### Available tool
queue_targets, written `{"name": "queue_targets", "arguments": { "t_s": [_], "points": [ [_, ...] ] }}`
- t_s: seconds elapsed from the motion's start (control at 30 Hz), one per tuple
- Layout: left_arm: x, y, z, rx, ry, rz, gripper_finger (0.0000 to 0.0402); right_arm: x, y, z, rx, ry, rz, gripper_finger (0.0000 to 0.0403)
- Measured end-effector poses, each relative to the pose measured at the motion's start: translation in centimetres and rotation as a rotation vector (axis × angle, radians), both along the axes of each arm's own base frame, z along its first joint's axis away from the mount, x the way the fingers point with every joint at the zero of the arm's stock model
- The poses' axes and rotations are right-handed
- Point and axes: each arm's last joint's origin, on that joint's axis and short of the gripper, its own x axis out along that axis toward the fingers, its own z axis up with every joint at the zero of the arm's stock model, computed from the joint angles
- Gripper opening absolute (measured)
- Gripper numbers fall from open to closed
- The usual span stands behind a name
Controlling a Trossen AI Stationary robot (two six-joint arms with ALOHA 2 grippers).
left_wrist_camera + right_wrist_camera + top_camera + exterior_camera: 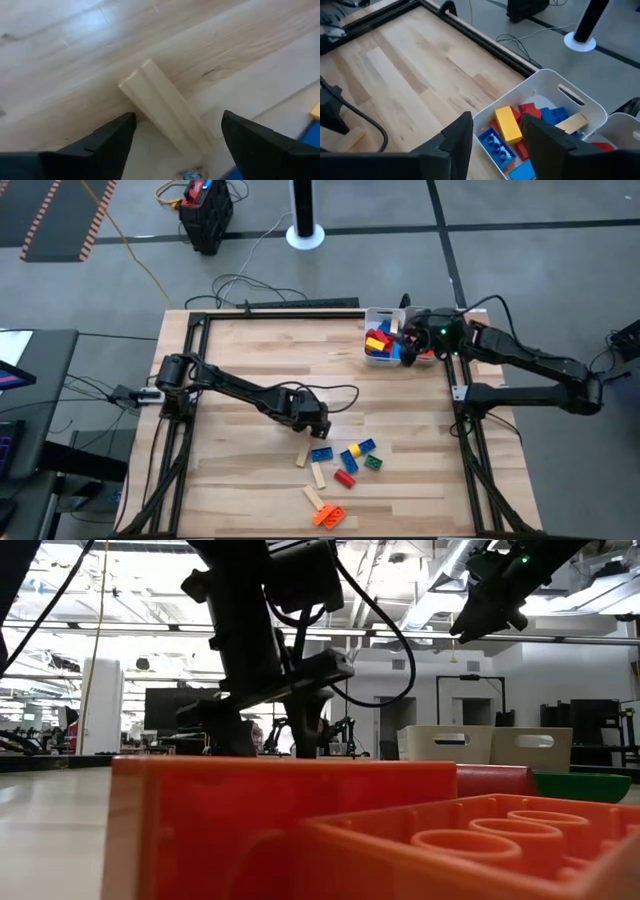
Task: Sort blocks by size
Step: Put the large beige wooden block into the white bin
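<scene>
Several blocks lie loose on the table's near middle: three blue ones (321, 454), a green one (373, 464), a red one (345, 478), an orange one (327, 515) and pale wooden bars (319, 475). My left gripper (317, 430) is low over them, open, pointing steeply down. Its fingers stand on either side of one pale bar (165, 110), which lies flat on the table, and they do not touch it. My right gripper (505, 145) hangs open and holds nothing above a white tray (545, 80) that contains red, blue and yellow blocks and a pale bar.
A second white tray (625, 125) stands beside the first at the table's far right. A black frame (280, 312) runs along the table's edges. Bare wood lies to the left and in the far middle. In the low view an orange block (300, 830) fills the foreground.
</scene>
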Motion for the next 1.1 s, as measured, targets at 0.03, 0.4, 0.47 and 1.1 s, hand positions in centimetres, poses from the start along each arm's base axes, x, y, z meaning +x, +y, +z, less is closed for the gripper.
{"name": "queue_targets", "arguments": {
  "t_s": [0.03, 0.4, 0.47, 1.1],
  "points": [
    [-0.1, 0.0, 0.0, 0.012, 0.006, -0.008, 0.028, 0.0, 0.1, 0.0, 0.001, 0.003, 0.005, 0.0192],
    [-0.2, 0.9, -0.1, 0.102, 0.041, -0.097, 0.0083, 0.1, 0.3, 0.0, 0.004, 0.003, 0.019, 0.0177],
    [-0.2, 1.3, -0.1, 0.108, 0.042, -0.115, 0.0083, 0.1, 0.3, 0.0, 0.014, -0.004, 0.011, 0.0174],
    [-0.5, 9.5, 9.0, 0.413, -0.342, -0.393, 0.0095, 1.1, 3.2, -1.4, 0.223, -0.033, 0.118, 0.0169]
  ]
}}
